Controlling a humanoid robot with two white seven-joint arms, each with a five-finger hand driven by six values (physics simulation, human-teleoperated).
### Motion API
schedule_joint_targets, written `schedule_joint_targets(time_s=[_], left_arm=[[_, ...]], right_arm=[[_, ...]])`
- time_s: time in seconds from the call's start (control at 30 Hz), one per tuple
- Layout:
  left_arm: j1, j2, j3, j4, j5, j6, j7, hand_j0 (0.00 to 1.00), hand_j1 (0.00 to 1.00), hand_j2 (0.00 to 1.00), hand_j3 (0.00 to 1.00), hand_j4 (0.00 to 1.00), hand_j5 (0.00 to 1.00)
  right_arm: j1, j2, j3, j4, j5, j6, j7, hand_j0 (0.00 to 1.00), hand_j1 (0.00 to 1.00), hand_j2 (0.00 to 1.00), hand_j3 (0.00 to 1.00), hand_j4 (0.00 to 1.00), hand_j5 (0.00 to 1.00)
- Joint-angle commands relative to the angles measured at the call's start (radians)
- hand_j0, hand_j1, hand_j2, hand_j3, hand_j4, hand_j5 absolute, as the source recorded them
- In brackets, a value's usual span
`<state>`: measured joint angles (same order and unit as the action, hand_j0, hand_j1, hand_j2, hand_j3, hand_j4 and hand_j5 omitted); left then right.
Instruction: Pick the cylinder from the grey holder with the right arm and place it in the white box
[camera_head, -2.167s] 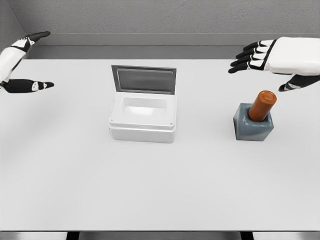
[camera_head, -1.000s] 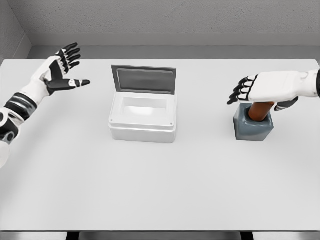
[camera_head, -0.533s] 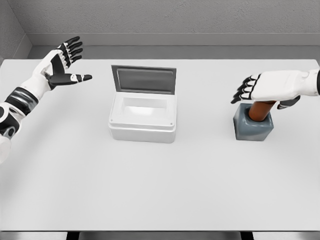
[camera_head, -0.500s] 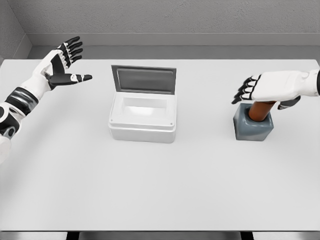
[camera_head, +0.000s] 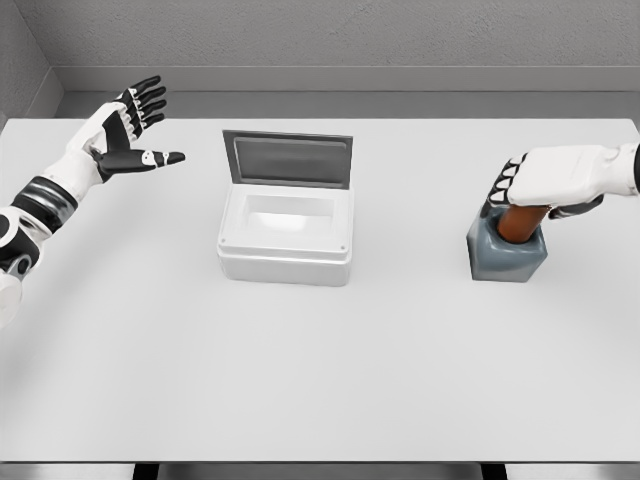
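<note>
The orange-brown cylinder (camera_head: 516, 224) stands in the grey holder (camera_head: 505, 260) at the right of the table, and only its lower part shows. My right hand (camera_head: 540, 195) lies over its top, with the fingers (camera_head: 503, 186) curled down on the left side and the thumb (camera_head: 577, 208) on the right, wrapped around it. The white box (camera_head: 285, 262) sits at the table's middle with its grey lid (camera_head: 290, 160) raised at the back. My left hand (camera_head: 125, 135) is held up at the far left, fingers spread and holding nothing.
The white table (camera_head: 320, 380) ends at a front edge near the picture's bottom. A grey wall (camera_head: 340, 40) runs along the back.
My right hand came down onto the cylinder, and its fingers, spread half a second ago, have curled around the top. The left hand moved to the right earlier and now holds still.
</note>
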<state>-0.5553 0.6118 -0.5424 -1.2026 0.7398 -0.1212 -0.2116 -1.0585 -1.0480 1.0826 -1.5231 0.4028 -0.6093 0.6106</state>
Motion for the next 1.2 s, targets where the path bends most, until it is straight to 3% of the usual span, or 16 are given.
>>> schedule_joint_targets(time_s=[0.0,0.3,0.47,1.17], left_arm=[[0.000,0.002,0.001,-0.002,0.003,-0.002,0.000,1.00,1.00,1.00,1.00,1.00,1.00],[-0.002,0.002,0.001,0.000,0.003,-0.002,0.001,1.00,1.00,1.00,1.00,1.00,1.00],[-0.002,0.002,0.001,0.000,0.001,-0.002,0.001,1.00,1.00,1.00,1.00,1.00,1.00],[0.000,0.002,0.001,-0.005,0.001,-0.002,0.000,1.00,1.00,1.00,1.00,1.00,1.00]], right_arm=[[0.000,-0.001,0.003,-0.002,0.005,-0.002,0.000,0.74,0.74,0.74,0.74,0.74,0.74],[-0.015,-0.012,0.007,-0.012,0.004,-0.002,0.000,0.60,0.60,0.60,0.60,0.60,0.60],[-0.020,-0.015,0.007,-0.019,-0.001,-0.002,0.000,0.43,0.43,0.43,0.43,0.43,0.43],[-0.055,-0.033,-0.003,-0.106,-0.006,-0.002,0.000,0.42,0.42,0.42,0.42,0.42,0.42]])
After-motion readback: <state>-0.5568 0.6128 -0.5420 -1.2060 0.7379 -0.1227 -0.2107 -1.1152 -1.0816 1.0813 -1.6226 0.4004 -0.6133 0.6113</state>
